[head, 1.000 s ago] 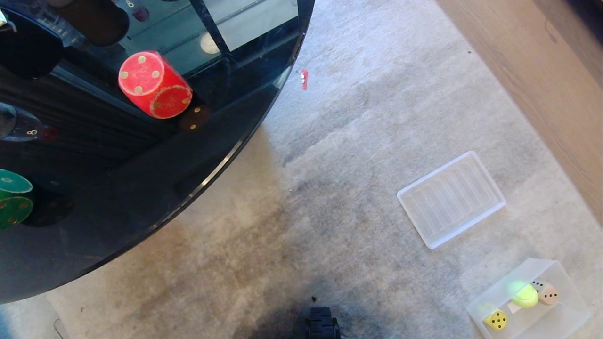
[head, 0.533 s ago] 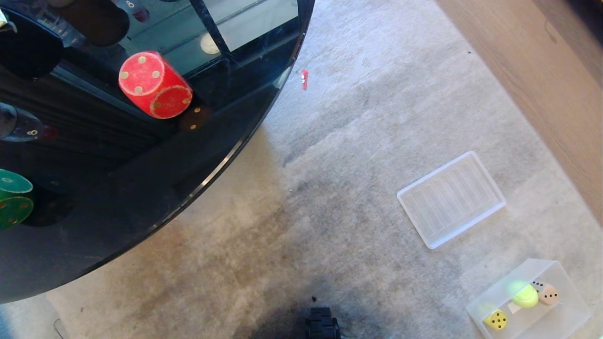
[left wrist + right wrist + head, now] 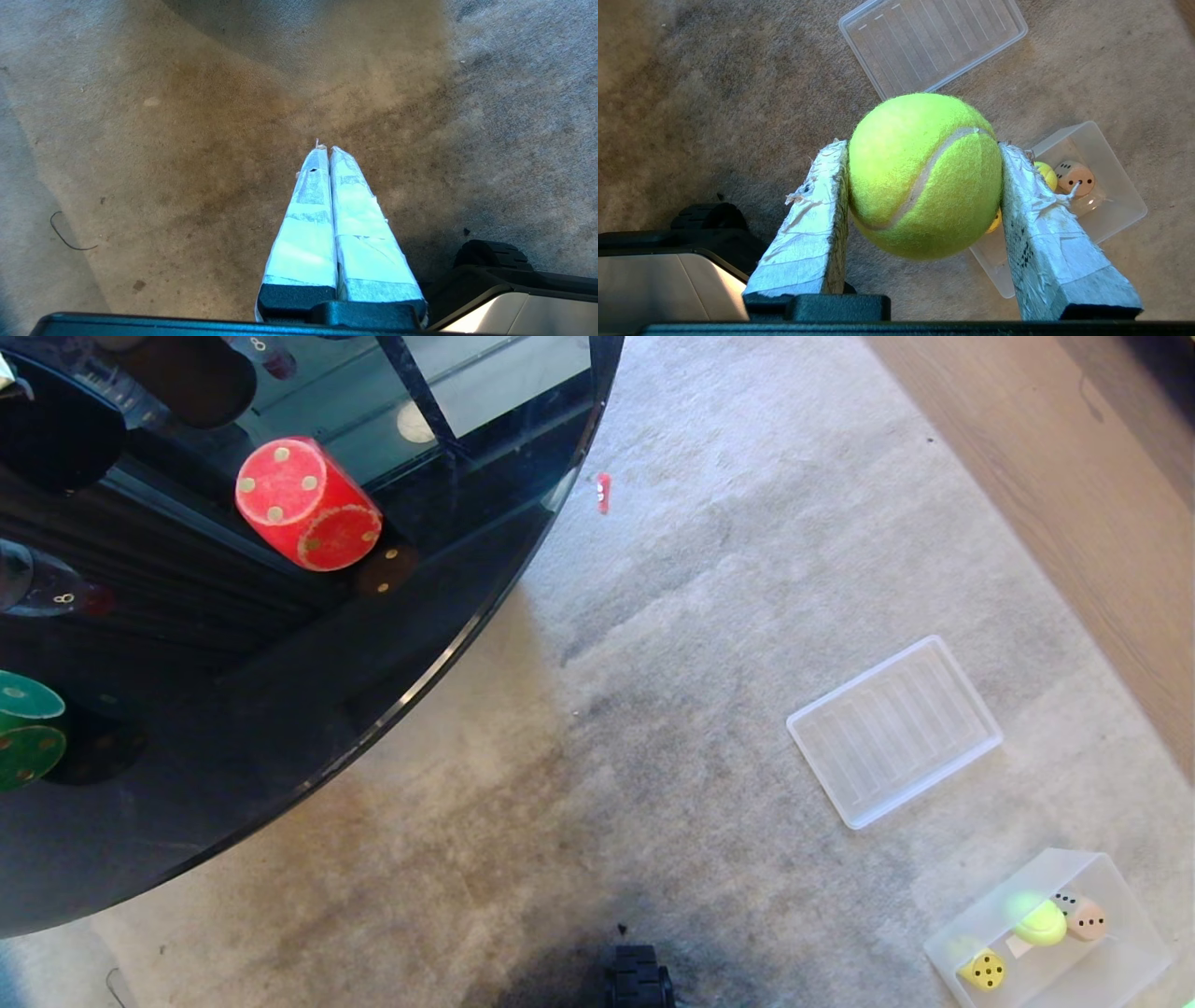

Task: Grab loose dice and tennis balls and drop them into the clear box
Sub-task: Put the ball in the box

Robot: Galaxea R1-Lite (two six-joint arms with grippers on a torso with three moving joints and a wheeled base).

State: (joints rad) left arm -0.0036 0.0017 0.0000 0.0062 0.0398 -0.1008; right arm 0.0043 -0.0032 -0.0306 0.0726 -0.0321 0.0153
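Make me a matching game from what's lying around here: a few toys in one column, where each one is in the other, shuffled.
Things:
1. red die
2. yellow die
3. tennis ball
4. green die

Places:
A. inside the clear box
B. on the black table, at the picture's left edge
C. between the right gripper fingers
D. on the black table, in the picture's upper left part

Pairs: 1-D, 2-A, 3-C, 4-B
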